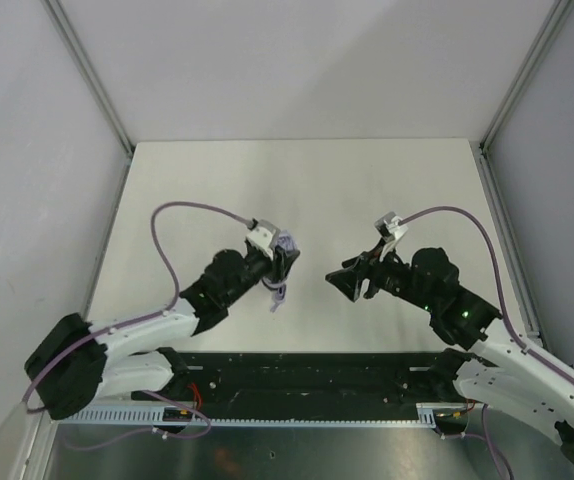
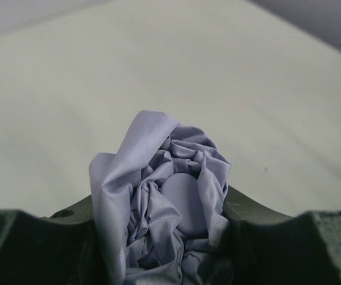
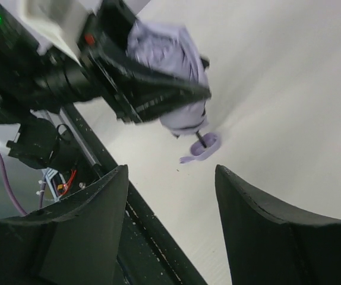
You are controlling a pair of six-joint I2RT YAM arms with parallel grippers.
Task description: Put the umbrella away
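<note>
Right up front, the black metal base rail spans the near edge. Beyond it lies the flat cream-white table. Over its near middle, the left gripper is clamped on the bunched pale lavender-grey folding umbrella, with fabric bulging past both dark fingers. Facing it, a little apart, is the right gripper, fingers spread wide, nothing between them. Smallest of all, the lavender loop strap dangles beneath the bundle.

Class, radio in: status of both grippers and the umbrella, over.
Left gripper shut on umbrella, strap dangling. Right gripper open, empty, facing it. Nothing between them.
</note>
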